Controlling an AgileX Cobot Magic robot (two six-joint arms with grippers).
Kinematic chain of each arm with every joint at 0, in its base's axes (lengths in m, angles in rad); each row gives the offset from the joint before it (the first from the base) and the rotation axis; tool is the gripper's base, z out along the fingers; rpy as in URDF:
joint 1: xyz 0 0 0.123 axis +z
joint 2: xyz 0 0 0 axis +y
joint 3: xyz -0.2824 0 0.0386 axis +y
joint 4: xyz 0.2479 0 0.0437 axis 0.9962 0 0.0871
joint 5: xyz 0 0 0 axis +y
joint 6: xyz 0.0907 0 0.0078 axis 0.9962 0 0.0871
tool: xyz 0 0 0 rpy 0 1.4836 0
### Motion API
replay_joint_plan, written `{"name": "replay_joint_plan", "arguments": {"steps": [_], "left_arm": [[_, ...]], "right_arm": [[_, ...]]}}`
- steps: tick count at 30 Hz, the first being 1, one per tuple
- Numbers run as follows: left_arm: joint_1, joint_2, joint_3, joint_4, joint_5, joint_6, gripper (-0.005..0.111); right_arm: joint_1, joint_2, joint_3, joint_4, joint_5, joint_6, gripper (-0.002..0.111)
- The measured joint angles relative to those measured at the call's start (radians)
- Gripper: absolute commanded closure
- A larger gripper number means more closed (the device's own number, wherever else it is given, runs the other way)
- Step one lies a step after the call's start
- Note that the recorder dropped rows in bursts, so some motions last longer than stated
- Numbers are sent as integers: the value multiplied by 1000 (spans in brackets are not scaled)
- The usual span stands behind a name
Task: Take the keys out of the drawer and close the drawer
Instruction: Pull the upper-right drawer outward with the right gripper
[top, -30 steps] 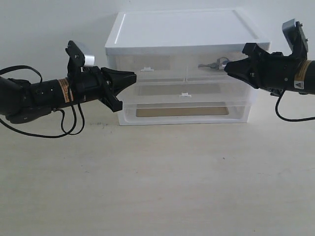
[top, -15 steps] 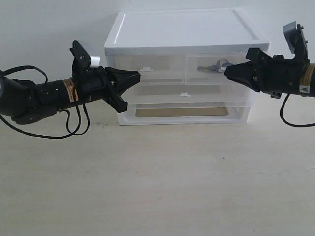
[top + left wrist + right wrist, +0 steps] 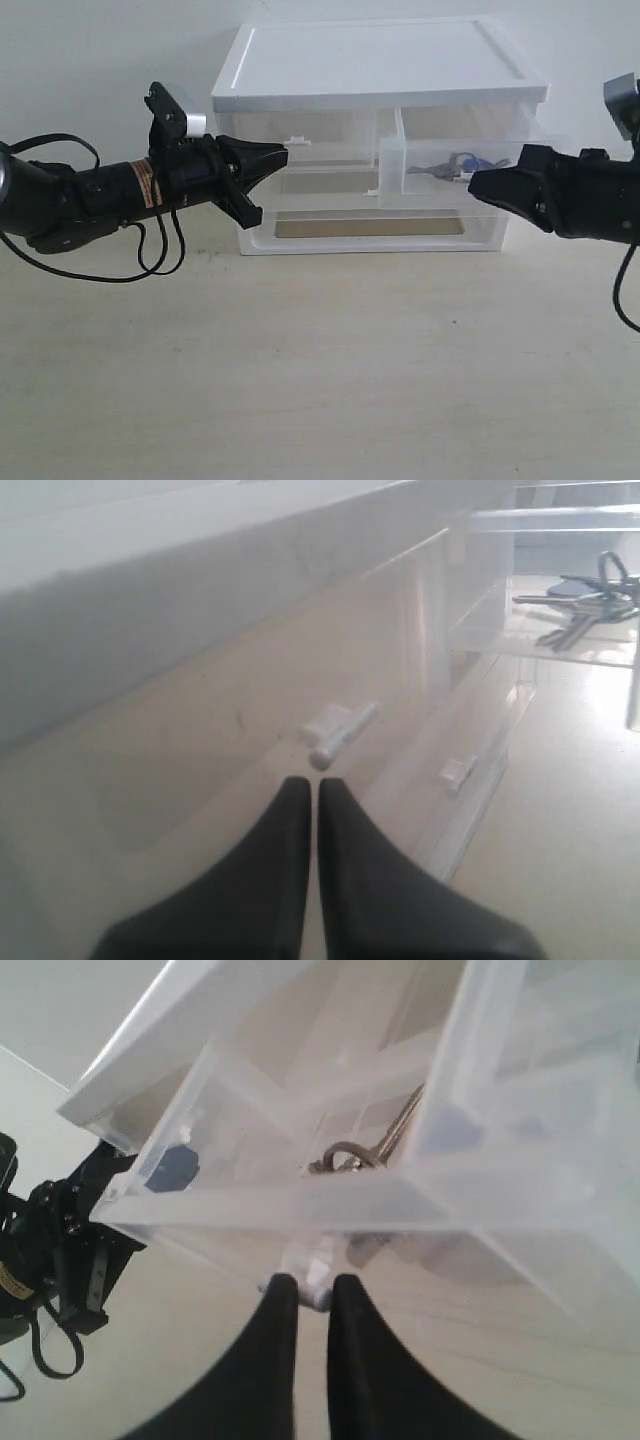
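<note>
The drawer [image 3: 395,165], the right-hand clear one of the white cabinet [image 3: 370,60], stands pulled out. The keys [image 3: 445,168] lie inside it with a blue fob [image 3: 481,162] beside them. My right gripper [image 3: 475,183] is shut on the drawer's small white tab handle [image 3: 316,1268], which is pinched between the black fingers [image 3: 280,1295]; the key ring [image 3: 349,1154] shows through the drawer wall [image 3: 300,1200]. My left gripper [image 3: 283,153] is shut with nothing in it. Its tip [image 3: 313,783] sits just short of the left twin drawer's tab handle [image 3: 338,732]. The keys [image 3: 585,600] appear far off.
The full-width clear drawer [image 3: 375,225] sits shut under the pair, its tab [image 3: 458,772] at the middle of its front. The cabinet stands at the back of a pale table [image 3: 330,360], against a white wall.
My right gripper has drawn back from the cabinet with the tab in its grip, and the right-hand drawer has slid out with the keys. The left gripper edged slightly closer to the cabinet.
</note>
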Motion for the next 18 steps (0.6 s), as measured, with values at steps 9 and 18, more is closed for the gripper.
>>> {"name": "replay_joint_plan", "arguments": {"steps": [9,18], "left_arm": [[0,0,0,-2,0,2,102],[0,0,0,-2,0,2,102]], "right_arm": [[2,-141,135,-17,30,-44,108],[6,-195,216,-21,6,-78,108]]}}
